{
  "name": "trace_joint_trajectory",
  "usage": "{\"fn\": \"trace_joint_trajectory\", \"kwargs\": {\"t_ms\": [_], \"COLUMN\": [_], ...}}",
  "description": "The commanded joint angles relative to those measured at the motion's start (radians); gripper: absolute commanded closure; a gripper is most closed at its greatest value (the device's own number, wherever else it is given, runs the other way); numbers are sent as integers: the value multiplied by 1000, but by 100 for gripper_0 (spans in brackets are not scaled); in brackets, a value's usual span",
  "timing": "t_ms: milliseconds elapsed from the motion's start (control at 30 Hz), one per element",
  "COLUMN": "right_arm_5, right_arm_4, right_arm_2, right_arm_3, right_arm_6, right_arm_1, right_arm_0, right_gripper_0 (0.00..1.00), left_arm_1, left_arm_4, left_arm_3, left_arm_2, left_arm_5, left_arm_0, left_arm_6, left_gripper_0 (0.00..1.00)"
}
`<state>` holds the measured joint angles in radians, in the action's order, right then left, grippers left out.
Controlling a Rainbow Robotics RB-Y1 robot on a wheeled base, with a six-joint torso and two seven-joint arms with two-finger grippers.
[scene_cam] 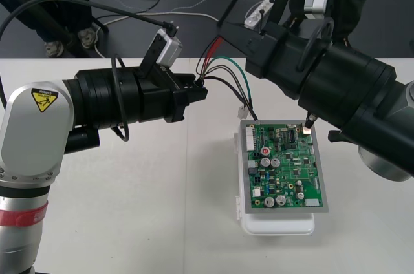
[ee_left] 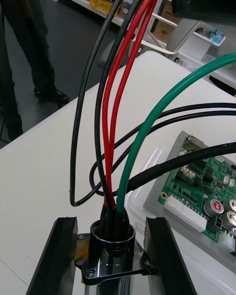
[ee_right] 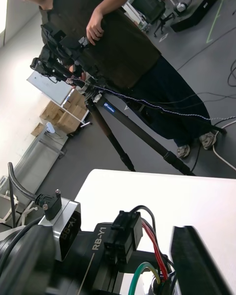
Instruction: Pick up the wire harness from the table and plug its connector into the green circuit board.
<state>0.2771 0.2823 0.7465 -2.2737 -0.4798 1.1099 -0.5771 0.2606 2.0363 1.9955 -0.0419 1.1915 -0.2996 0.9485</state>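
- The left gripper (scene_cam: 199, 90) reaches in from the left and hangs above the plain light table (scene_cam: 129, 209), near the far end of the board.
- Its two black fingers (ee_left: 58, 255) are pressed in on the round shiny metal socket (ee_left: 110, 255) of the small wire harness (ee_left: 109, 187). The socket sits between them with its flat flange showing.
- Thin wires come up out of the socket: red wires (scene_cam: 210, 54), a green wire (scene_cam: 233, 61) and black wires (ee_left: 73, 177).
- The red wires go toward the right gripper (scene_cam: 226, 28), which is close by and a bit farther back.
- The green wire and some black wires bend over like a bow and go down to the far left corner of the flat green circuit board (scene_cam: 284, 167).
- The small plug hangs on the wires just off the far left corner of the board, and is not in the board.
- The right gripper comes in from the right, and its big dark arm passes over the far right corner of the board. This gripper is spread and not pinching anything.
- The board lies flat on its white base (scene_cam: 278, 225) on the table.
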Motion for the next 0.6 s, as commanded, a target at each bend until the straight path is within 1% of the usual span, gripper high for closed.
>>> {"fn": "trace_joint_trajectory", "kwargs": {"t_ms": [33,600], "right_arm_5": [5,-4], "right_arm_4": [51,100], "right_arm_2": [11,10], "right_arm_3": [-21,-13], "right_arm_6": [49,49], "right_arm_1": [24,21], "right_arm_0": [-37,-37], "right_gripper_0": [100,100], "left_arm_1": [22,22], "left_arm_4": [-7,-5], "left_arm_3": [11,11], "left_arm_2": [-18,-19], "left_arm_5": [-52,-52], "left_arm_0": [0,4], "left_arm_6": [-16,-22], "left_gripper_0": [78,78]}}
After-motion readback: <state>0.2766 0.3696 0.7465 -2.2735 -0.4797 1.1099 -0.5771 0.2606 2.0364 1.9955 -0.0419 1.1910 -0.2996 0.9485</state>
